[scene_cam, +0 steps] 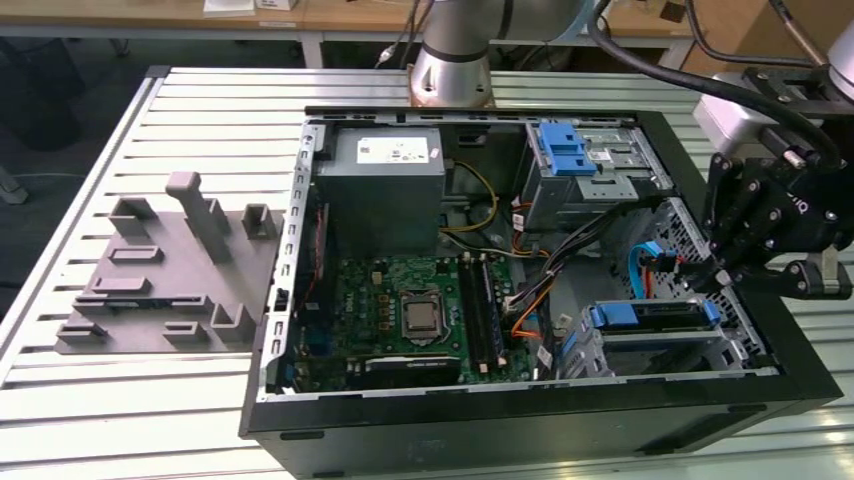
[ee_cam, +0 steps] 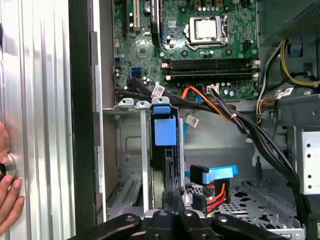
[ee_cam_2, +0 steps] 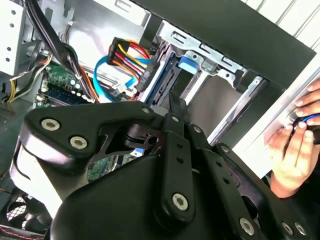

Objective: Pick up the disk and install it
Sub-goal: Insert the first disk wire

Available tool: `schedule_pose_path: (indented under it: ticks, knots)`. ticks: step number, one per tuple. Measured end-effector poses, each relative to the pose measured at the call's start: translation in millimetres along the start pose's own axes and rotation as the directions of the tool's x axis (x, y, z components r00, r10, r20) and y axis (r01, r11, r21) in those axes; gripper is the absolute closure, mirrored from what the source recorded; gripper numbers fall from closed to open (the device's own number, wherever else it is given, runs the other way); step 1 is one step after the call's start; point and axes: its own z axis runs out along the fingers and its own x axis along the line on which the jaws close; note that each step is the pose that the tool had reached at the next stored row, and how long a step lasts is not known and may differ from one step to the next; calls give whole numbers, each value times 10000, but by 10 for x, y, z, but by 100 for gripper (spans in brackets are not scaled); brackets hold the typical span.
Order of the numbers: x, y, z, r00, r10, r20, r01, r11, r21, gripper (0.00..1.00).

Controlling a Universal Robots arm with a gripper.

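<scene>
Open computer case (scene_cam: 534, 425) on a slatted table (scene_cam: 200, 100). Disk (scene_cam: 650, 318) seated edge-up in the drive cage near the case's front corner, blue carrier bracket visible; in the first wrist view (ee_cam: 165, 132), directly ahead of the fingertips. Gripper (scene_cam: 721, 272) poised just above and beside it, toward the exterior view's right. Fingers (ee_cam: 176, 200) drawn close together, apparently touching the drive's edge, though contact hard to confirm. A person's hand (ee_cam_2: 295, 145) resting on the table beside the case.

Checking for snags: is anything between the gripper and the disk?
Nothing visible. In the first wrist view the gripper sits right at the disk, which stands in the drive cage; the cable bundle runs beside it.
</scene>
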Motion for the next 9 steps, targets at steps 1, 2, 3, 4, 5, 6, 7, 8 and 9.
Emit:
schedule_pose_path:
  ticks: [1,2,3,4,5,6,7,8,9]
  knots:
    - [-8,0,0,10000,1,0,-1,10000,0,89]
    - [-18,1,-1,10000,1,-1,-1,10000,0,89]
    - [-31,2,-1,10000,1,-1,-1,10000,2,89]
    - [-46,2,-2,10000,1,-1,-1,10000,5,89]
    - [-61,3,-4,10000,1,-2,-1,10000,8,89]
    - [-77,4,-5,10000,1,-2,-1,10000,10,89]
    - [-92,3,-4,10000,0,1,0,10000,12,89]
    - [-107,0,-5,10000,-1,0,1,10000,13,89]
    - [-120,-3,-4,10000,-1,1,1,10000,13,89]
